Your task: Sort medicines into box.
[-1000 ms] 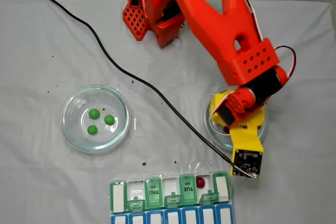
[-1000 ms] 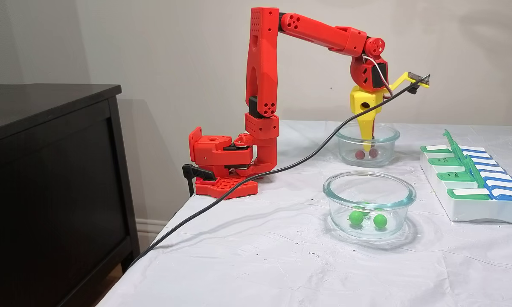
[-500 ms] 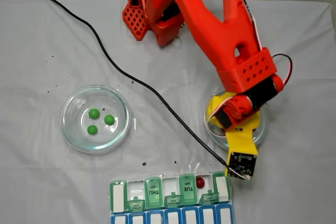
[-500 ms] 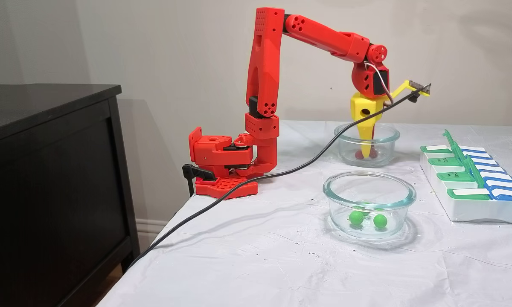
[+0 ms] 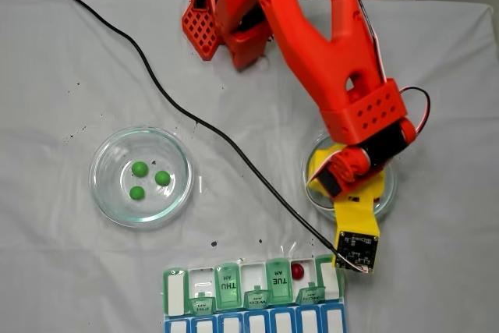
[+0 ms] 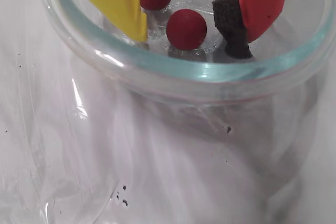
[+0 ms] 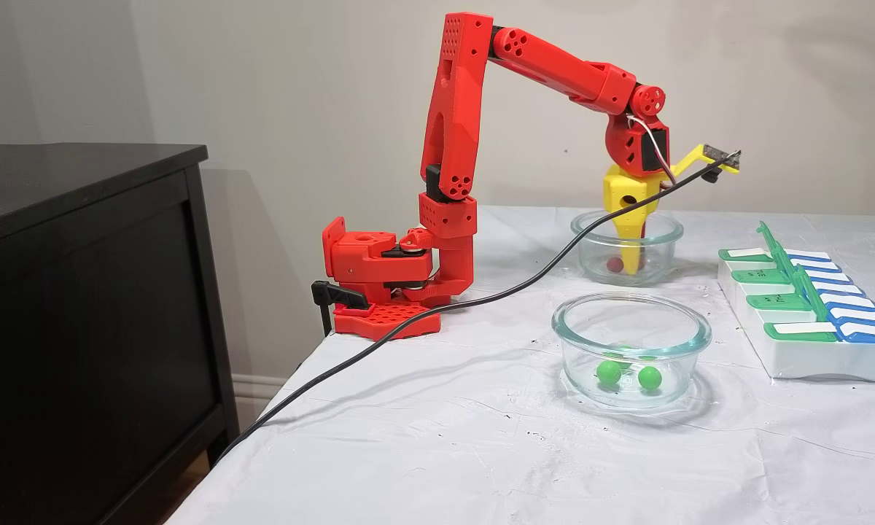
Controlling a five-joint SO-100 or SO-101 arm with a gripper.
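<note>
Medicines: we see three glossy green pills (image 5: pixel 146 178) in the left glass dish (image 5: pixel 105 196). Rightward, the gripper (image 6: pixel 191 38) has descended into the second glass dish (image 6: pixel 173 69), fingers apart around one dark red pill (image 6: pixel 186 29). Closing follows, we judge.

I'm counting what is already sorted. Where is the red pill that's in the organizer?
In a fixed view from above, the dark red pill lies in an open compartment of the pill organizer, just right of the green TUE lid, near the organizer's right end.
</note>
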